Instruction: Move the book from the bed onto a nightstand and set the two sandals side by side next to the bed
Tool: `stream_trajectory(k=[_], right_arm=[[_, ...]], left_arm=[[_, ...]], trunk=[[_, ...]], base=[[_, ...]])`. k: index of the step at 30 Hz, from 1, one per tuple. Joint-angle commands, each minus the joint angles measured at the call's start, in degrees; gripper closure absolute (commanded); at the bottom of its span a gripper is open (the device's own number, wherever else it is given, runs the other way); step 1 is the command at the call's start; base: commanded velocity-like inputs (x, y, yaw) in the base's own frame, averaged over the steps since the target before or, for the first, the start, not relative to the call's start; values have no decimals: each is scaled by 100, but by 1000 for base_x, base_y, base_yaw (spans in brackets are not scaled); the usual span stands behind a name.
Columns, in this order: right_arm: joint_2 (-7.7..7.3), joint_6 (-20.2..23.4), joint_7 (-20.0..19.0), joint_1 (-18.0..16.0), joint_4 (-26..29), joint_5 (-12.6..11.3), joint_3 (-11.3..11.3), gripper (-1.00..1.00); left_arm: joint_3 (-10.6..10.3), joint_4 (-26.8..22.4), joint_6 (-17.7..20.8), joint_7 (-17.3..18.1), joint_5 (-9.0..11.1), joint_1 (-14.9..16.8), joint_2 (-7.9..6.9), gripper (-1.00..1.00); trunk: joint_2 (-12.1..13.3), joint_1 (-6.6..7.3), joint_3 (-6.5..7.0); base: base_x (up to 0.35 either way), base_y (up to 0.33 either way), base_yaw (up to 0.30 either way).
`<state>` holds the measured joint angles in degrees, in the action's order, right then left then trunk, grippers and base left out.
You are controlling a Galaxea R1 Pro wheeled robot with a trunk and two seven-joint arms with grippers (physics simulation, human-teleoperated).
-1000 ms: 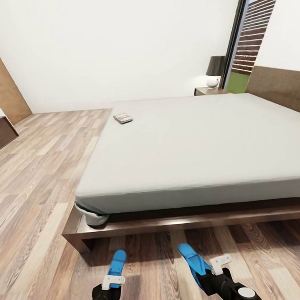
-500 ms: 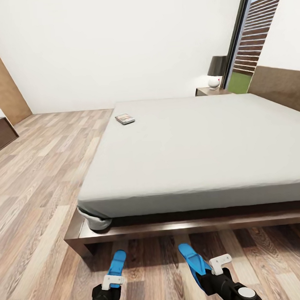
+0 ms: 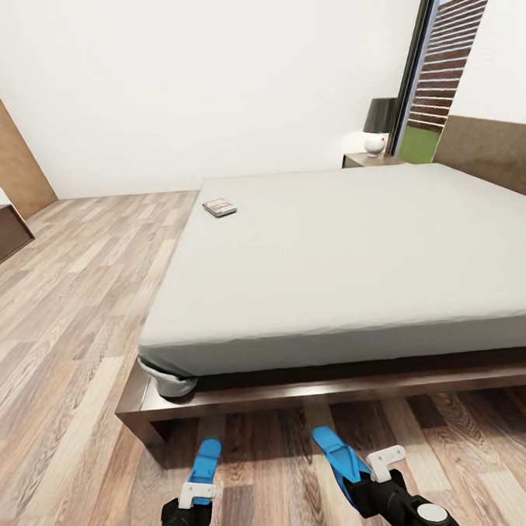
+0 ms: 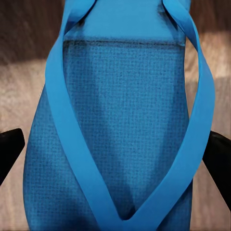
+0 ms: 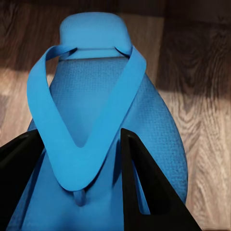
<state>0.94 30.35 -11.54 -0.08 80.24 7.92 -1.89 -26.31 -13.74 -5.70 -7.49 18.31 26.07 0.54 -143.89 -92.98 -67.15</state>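
Against the frame from a second ago, the head view has shifted a little: the bed's near corner sits slightly further right and lower in the picture, and the whole room has slid with it, so the camera has moved rather than the things. Both sandals keep the same place at the picture's lower edge, carried along with the arms.

At far left a low dark brown bench stands by the wall on the wood-plank floor. Lower down, the left gripper pinches the left sandal, a bright blue flat sandal pointing toward the bed; in the left wrist view the same sandal shows its woven-textured sole and a V-shaped strap, with a dark finger at either side of it. The book lies flat on the mattress near the left edge of the bed, well apart from both grippers; it is small and dark with a pale picture on its cover. The bed has a pale grey mattress on a dark brown frame. The right gripper is clamped on the right sandal, which is tilted leftward; in the right wrist view that sandal has two black fingers lying across its sole. Far right and back, the nightstand carries a dark-shaded lamp beside the window
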Motion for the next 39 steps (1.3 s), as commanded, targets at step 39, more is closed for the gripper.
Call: stream_trajectory(k=[39], right_arm=[[3, 24, -41, -1, 9, 61, 2, 100]], left_arm=[[-51, 1, -35, -34, 50, 4, -1, 100]], trunk=[[-2, 2, -4]], base=[[22, 29, 0]])
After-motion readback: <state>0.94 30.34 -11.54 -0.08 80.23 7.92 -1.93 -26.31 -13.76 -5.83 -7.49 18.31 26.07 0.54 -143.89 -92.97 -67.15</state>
